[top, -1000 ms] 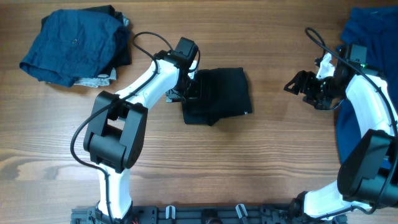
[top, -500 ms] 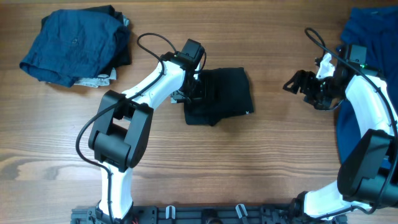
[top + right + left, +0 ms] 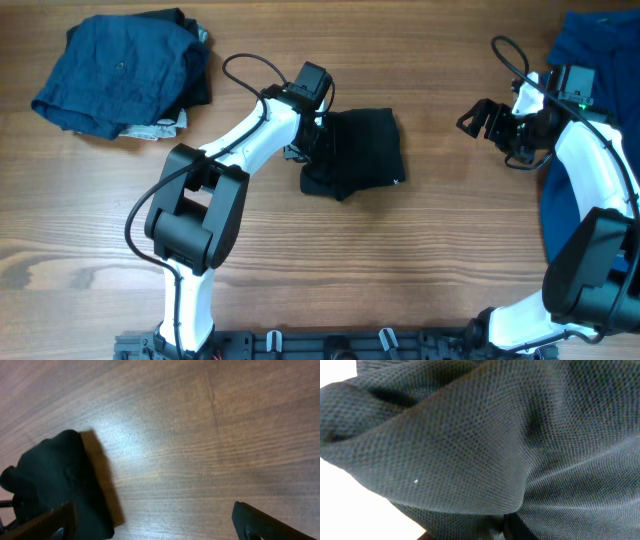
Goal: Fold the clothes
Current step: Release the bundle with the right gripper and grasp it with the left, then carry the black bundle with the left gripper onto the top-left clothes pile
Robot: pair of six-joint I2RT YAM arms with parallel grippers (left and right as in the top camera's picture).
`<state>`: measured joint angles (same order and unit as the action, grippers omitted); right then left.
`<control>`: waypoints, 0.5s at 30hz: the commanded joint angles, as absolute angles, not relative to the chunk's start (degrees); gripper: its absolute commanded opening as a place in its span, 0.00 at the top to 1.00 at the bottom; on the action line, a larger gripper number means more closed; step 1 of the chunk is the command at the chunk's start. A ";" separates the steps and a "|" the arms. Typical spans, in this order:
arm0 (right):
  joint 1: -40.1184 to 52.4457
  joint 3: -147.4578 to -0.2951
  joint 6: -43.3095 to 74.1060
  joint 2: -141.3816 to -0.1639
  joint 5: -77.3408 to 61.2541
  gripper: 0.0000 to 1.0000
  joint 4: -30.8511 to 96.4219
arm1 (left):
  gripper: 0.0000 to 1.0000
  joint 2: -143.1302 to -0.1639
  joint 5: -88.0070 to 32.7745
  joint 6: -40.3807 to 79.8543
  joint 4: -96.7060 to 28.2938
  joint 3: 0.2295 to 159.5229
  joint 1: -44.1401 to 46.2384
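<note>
Judging by the overhead view, the left pincer (image 3: 312, 143) sits at the left edge of the folded black shirt (image 3: 365, 150), which lies as a compact bundle in the middle of the bench (image 3: 420, 260). The left wrist view is filled with bunched black mesh, so close that the fingers cannot be made out. I cannot tell whether they have clamped the cloth or only press into it.

That is the risk. If they bite a single layer, a lift would likely peel the bundle open and undo the fold. If they bite nothing, the arm could come away empty or shove the shirt askew across the wood.

The right pincer (image 3: 485, 118) hangs well apart to the right over bare wood, fingers spread wide and empty, too far off to pin the shirt down. The pile of blue garments (image 3: 110, 70) lies well away from both, but the blue cloth (image 3: 610, 40) at the right edge lies close by the right pincer, partly under its arm.
</note>
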<state>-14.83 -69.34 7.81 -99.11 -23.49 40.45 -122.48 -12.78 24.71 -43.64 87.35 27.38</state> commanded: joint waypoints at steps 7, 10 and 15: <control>-14.85 -68.88 7.90 -98.45 -22.90 0.00 37.87 | 0.96 -123.92 -8.43 21.39 -44.16 87.77 27.49; -14.85 -68.88 7.90 -98.45 -22.87 0.00 37.87 | 0.96 -120.84 -2.31 20.95 -44.14 89.49 27.55; -14.85 -68.88 7.92 -98.45 -22.90 0.00 37.87 | 0.96 -115.98 3.38 19.46 -42.89 91.05 27.53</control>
<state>-14.83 -69.34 7.84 -99.11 -23.49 38.09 -120.81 -4.38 21.28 -44.01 88.92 27.94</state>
